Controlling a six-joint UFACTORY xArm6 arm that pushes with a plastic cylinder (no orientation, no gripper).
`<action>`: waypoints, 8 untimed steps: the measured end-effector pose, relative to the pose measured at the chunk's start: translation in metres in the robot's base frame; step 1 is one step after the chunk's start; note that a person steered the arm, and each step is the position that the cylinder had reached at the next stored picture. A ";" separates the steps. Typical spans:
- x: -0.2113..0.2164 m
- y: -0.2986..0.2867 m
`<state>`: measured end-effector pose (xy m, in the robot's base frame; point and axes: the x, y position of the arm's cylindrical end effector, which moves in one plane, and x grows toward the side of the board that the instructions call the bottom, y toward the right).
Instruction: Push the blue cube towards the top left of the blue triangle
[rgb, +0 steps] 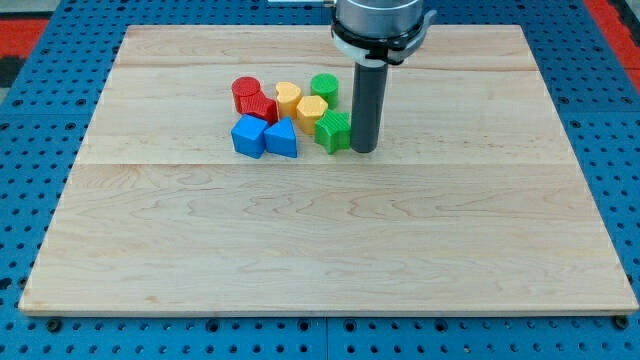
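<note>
Blue cube: the small blue plastic cube (248, 135) sat at the view's left end of the cluster, touching or very nearly touching the left side of the blue triangle.
Blue triangle: the blue plastic triangular block (282, 138) stood just right of the cube, in the cluster's lower row.
Progress: judging from how the blocks lay, the cube was beside the triangle, level with it or a shade lower, rather than up at its top left; the push looked not yet done.
What was left: the cube seemed to need a short nudge towards the view's top, so I would have had to come round below it first.
My tip: the lower end of my dark rod (364, 150) rested on the wooden board (320, 240) just right of the green block, on the far side of the cluster from the cube.
Grasp: I had no jaws to open or close; my tip held nothing.
Red blocks: a red cylinder (246, 92) and a second red block (262, 107) stood just above the cube, in the space it would move into.
Yellow blocks: two yellow blocks (289, 96) (312, 109) lay above the triangle.
Green blocks: a green cylinder (324, 87) and a ridged green block (333, 130) lay between my tip and the triangle.
Obstacle: the whole cluster lay between my tip and the cube, so a direct line would likely have scattered it.
</note>
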<state>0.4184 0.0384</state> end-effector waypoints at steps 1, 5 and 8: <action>0.004 -0.043; -0.013 -0.161; -0.016 -0.197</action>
<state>0.4022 -0.1589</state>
